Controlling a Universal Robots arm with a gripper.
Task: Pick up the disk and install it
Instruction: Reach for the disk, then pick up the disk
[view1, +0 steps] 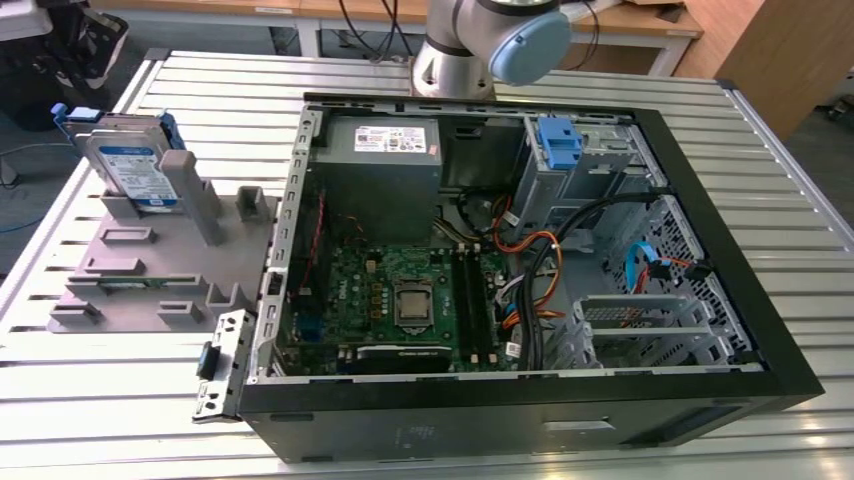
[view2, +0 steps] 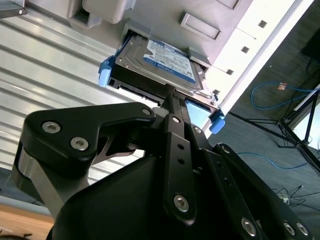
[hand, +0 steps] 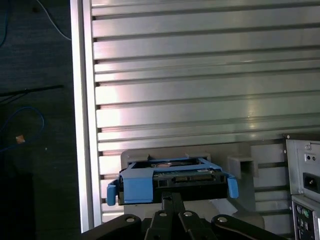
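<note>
From where I stand, the arm (view1: 491, 40) shows one pale grey joint with a blue cap. In the second wrist view the black claw (view2: 169, 94) has its fingers (view2: 175, 150) pressed together, tips meeting.

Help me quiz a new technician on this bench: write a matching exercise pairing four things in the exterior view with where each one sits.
Things
1. disk
2. motherboard
3. power supply
4. blue latch piece

Places
A. flat on the floor of the open case
B. upright on the drive cage, toward the exterior view's upper right
C. standing on edge in the grey fixture, outside the case
D. in the case's corner at the exterior view's upper left

Pairs: 1-C, 2-A, 3-D, 4-B.
</note>
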